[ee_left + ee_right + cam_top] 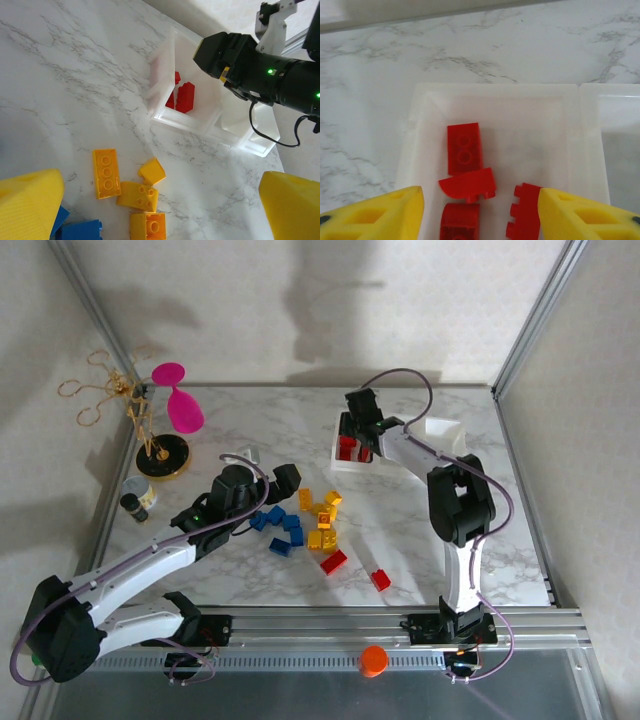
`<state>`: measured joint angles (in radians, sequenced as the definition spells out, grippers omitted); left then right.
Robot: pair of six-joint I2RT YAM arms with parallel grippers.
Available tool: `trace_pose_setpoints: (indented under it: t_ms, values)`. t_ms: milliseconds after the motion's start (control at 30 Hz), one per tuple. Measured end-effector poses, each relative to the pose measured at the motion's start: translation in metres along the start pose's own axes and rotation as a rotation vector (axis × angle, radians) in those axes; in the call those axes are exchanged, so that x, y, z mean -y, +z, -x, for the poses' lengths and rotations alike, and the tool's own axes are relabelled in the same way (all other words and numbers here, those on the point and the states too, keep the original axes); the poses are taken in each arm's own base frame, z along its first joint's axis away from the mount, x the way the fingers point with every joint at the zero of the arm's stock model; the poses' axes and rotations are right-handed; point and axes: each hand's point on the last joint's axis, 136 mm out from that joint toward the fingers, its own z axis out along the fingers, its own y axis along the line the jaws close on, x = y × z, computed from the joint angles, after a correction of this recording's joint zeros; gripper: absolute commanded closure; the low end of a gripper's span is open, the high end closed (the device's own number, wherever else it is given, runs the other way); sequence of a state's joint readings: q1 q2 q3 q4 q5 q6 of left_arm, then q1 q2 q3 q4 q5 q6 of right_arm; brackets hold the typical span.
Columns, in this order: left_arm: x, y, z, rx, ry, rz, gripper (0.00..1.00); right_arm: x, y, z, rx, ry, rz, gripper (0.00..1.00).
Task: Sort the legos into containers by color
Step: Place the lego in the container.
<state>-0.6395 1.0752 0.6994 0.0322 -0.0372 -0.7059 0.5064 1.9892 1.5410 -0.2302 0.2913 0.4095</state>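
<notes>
My right pincer (480, 202) hangs over the end bin (495, 91) of the clear tray (440, 426), the bin nearest the middle of the worktop (420, 530). Its yellow fingers (380, 215) stand apart, with nothing clamped between them. Below them four red bricks (464, 148) lie on the bin floor: a two-stud one flat, a curved piece just under it, a third partly cut off at the bottom of the wrist view, and a fourth on edge just beside my right-hand finger. I cannot tell whether that one touches the finger. From above, the bin next to it looks bare.

My left pincer (284, 481) is well up over the loose pile in the middle of the worktop, and its fingers (30, 205) are wide apart too, gripping nothing. Under it lie yellow bricks (106, 173) — a flat piece showing three rings in a row and three chunkier ones bunched close together — with blue bricks (80, 231) at the bottom edge of its wrist view, next to my left finger.

In the overhead view the blue group (281, 527) sits left of the yellow group (320, 517), and two red strays (333, 562) lie nearer my bases, well apart from the tray.

A pink ornament (180, 402) and a small black-capped jar (135, 504) stand at the far left — clear of both arms.
</notes>
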Motion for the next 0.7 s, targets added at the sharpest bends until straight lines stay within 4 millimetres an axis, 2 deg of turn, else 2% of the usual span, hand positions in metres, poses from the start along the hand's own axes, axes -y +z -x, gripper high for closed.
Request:
trace_pose_setpoints:
  t_ms: [167, 300, 433, 567, 700]
  values:
    - [0.009, -0.016, 0.011, 0.034, -0.009, -0.037, 0.00, -0.013, -0.050, -0.010, 0.012, -0.018, 0.067, 0.28]
    - [0.013, -0.030, 0.011, 0.045, -0.011, -0.072, 0.00, -0.016, -0.085, -0.031, -0.004, -0.024, 0.108, 0.23]
    - [0.006, -0.033, -0.007, 0.000, -0.010, -0.077, 0.00, -0.002, -0.104, -0.063, -0.054, -0.014, 0.101, 0.21]
    - [-0.002, -0.035, -0.032, -0.062, -0.014, -0.073, 0.00, 0.017, -0.117, -0.104, -0.134, -0.003, 0.074, 0.18]
    - [-0.004, -0.042, -0.051, -0.104, -0.028, -0.088, 0.00, 0.024, -0.132, -0.145, -0.203, -0.005, 0.065, 0.17]
